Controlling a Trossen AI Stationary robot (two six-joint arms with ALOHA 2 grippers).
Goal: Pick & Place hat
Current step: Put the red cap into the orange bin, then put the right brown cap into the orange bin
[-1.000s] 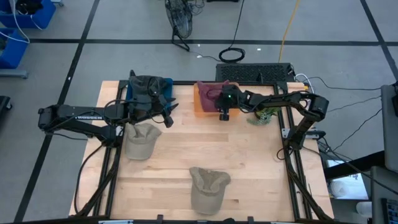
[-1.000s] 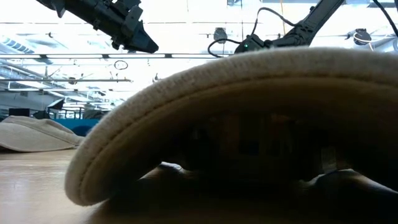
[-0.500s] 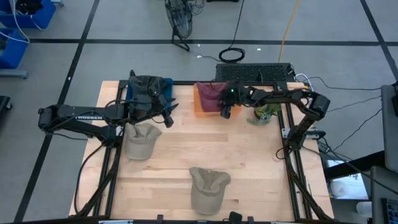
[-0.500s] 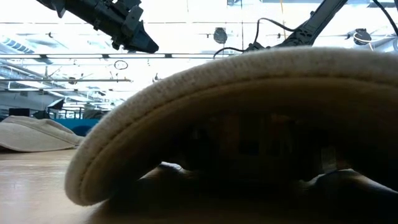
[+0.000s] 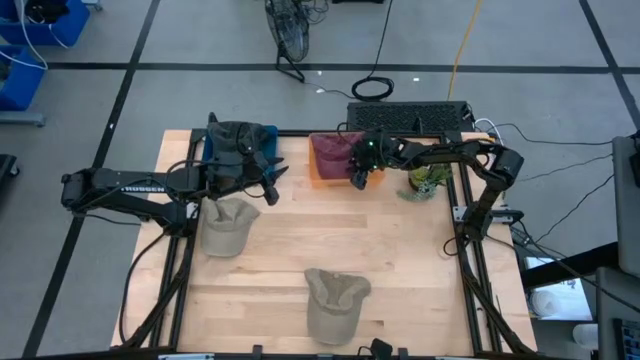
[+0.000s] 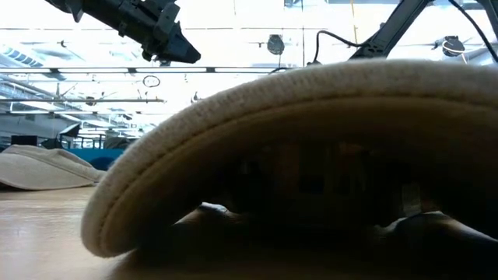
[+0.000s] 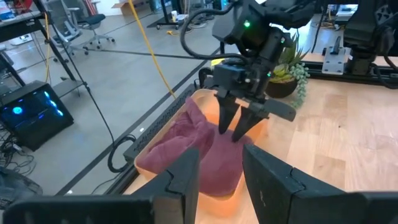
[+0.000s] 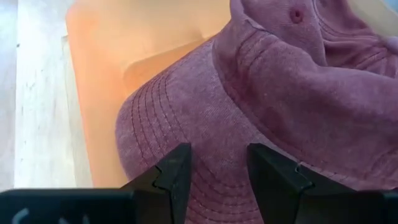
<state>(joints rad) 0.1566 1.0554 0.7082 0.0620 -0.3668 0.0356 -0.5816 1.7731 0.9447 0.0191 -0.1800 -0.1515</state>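
1. Two beige hats lie on the wooden table [image 5: 400,270]: one beige hat [image 5: 335,300] sits by the near edge at mid-width, so close to the low camera that its brim fills that view.
2. The second beige hat [image 5: 228,225] rests farther in, toward the left edge, and shows small at the left of the low view.
3. The left gripper [image 5: 268,180] hangs above the table just beyond that second hat, its fingers [image 7: 186,171] spread apart and holding nothing.
4. Behind the left gripper, at the far left corner, a dark hat [image 5: 235,145] is heaped on a blue bin [image 5: 268,133].
5. At the middle of the far edge stands an orange bin [image 5: 322,170] with a maroon hat [image 5: 333,150] lying in it.
6. The right gripper [image 5: 358,178] is lowered over the maroon hat at the bin's near side; its fingers [image 8: 177,171] are parted, straddling the brim without pinching it.
7. Just to the right of the orange bin, near the far right corner, sits a small potted plant [image 5: 428,182].
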